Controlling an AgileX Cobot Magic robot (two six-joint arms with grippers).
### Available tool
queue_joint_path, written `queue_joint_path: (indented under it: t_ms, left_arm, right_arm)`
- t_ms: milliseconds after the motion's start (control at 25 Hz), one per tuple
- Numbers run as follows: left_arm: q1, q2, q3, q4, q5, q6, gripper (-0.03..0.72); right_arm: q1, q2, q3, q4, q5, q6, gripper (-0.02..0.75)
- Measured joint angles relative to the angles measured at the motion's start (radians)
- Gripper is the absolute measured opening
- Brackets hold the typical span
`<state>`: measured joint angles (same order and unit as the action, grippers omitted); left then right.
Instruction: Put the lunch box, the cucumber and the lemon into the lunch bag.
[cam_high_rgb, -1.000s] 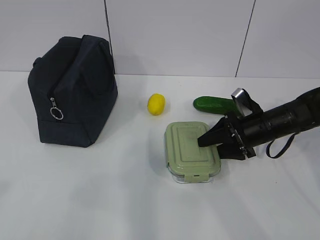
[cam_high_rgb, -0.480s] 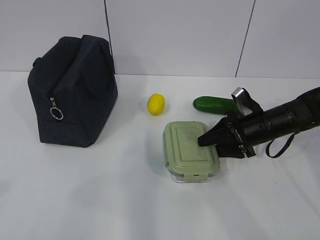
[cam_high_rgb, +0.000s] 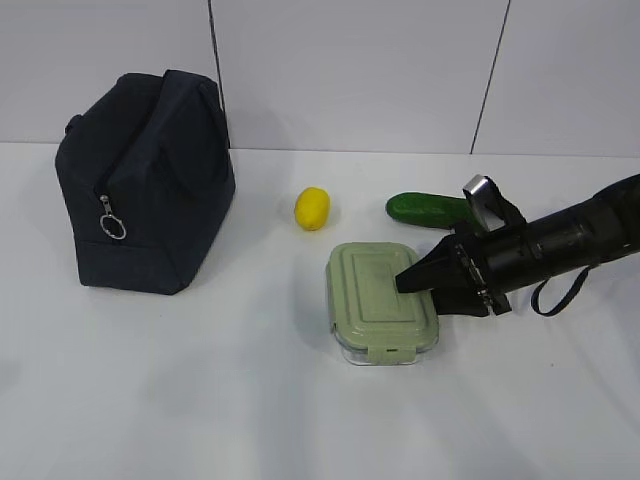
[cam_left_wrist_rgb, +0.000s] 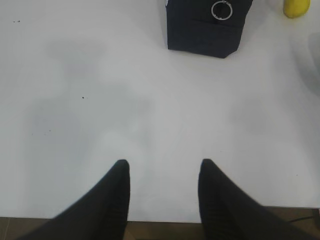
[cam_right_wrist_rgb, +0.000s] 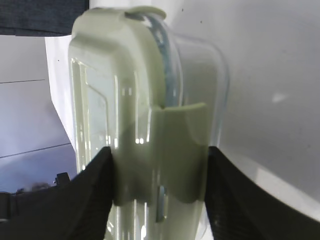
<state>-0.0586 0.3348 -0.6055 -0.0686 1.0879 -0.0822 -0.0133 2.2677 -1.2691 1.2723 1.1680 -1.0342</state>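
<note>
Counter (cam_high_rgb: 200, 400): white, carries every item below.

Lunch bag (cam_high_rgb: 140, 180): upright at the counter's far left, well apart from the lunch box. Its ring pull (cam_high_rgb: 113, 228) hangs on the near side; from here I cannot tell whether the top is unzipped.

Lunch box (cam_high_rgb: 380, 300): flat on the counter, lid on. It has shifted slightly toward the bag over the last second, nudged as my jaws drew in.

My right gripper (cam_high_rgb: 420, 285): now at the lunch box's right end, one finger above the lid and one below the base, narrowed from a wider spread until both seem to touch. I judge the grip made and a lift next.

Cucumber (cam_high_rgb: 430, 208): just behind the lunch box, unmoved.

Lemon (cam_high_rgb: 312, 208): behind the lunch box, to its left, unmoved.

My left gripper (cam_left_wrist_rgb: 162, 170): half-spread, empty, hovering over bare counter in front of the lunch bag.
</note>
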Motion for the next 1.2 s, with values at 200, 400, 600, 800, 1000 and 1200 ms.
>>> queue_joint_path:
  t_ms: [200,400,600,800,1000,1200]
  left_arm:
    - [0.0,0.0,0.0,0.0,0.0,0.0,0.32]
    - [0.0,0.0,0.0,0.0,0.0,0.0,0.32]
    - [0.0,0.0,0.0,0.0,0.0,0.0,0.32]
    - [0.0,0.0,0.0,0.0,0.0,0.0,0.32]
    - [0.0,0.0,0.0,0.008,-0.001,0.0,0.32]
    - [0.0,0.0,0.0,0.008,-0.001,0.0,0.32]
  right_arm:
    - [0.0,0.0,0.0,0.0,0.0,0.0,0.412]
    - [0.0,0.0,0.0,0.0,0.0,0.0,0.41]
    - [0.0,0.0,0.0,0.0,0.0,0.002,0.401]
    - [0.0,0.0,0.0,0.0,0.0,0.002,0.401]
    - [0.0,0.0,0.0,0.0,0.0,0.002,0.401]
    - [0.0,0.0,0.0,0.0,0.0,0.011,0.401]
